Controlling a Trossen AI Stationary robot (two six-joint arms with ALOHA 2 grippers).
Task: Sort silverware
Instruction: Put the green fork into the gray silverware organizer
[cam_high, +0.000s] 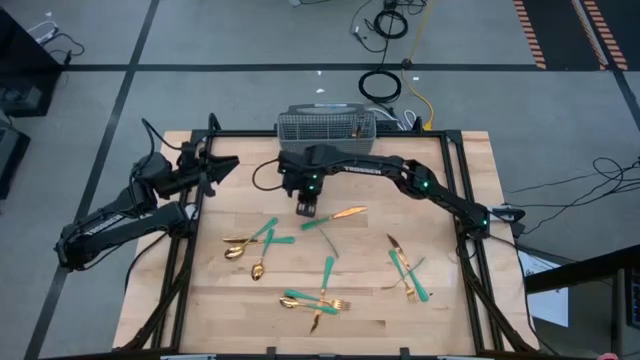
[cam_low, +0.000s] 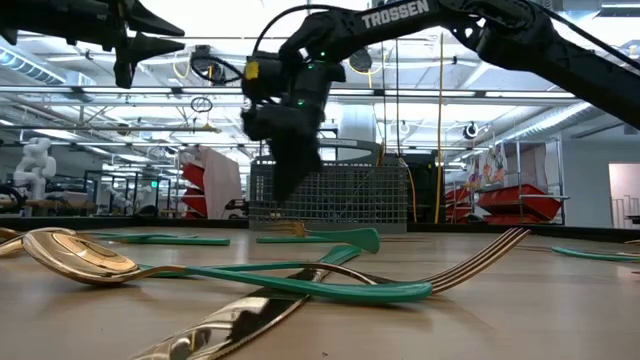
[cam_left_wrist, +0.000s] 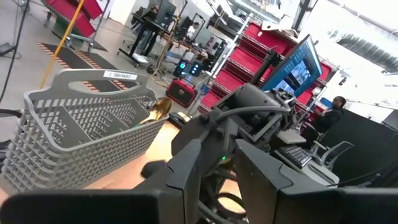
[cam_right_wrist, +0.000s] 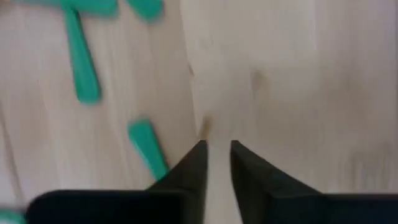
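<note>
Silverware with gold heads and teal handles lies scattered flat on the wooden table (cam_high: 440, 170): spoons (cam_high: 240, 246) at the left, two pieces (cam_high: 337, 217) in the middle, forks (cam_high: 315, 303) near the front, several more (cam_high: 405, 268) at the right. My right gripper (cam_high: 307, 208) points steeply down over bare wood just left of the middle pieces. It is narrowly open, with only wood showing between its fingers (cam_right_wrist: 200, 155). A teal handle end (cam_right_wrist: 148, 149) lies beside it. My left gripper (cam_high: 222, 166) waits open and level above the table's far left.
A grey mesh basket (cam_high: 325, 125) stands at the table's far edge, behind my right gripper; a gold spoon head (cam_left_wrist: 158, 111) shows inside it. In the low view a spoon (cam_low: 75, 258), a fork (cam_low: 480, 255) and a knife (cam_low: 230, 325) lie near the front edge.
</note>
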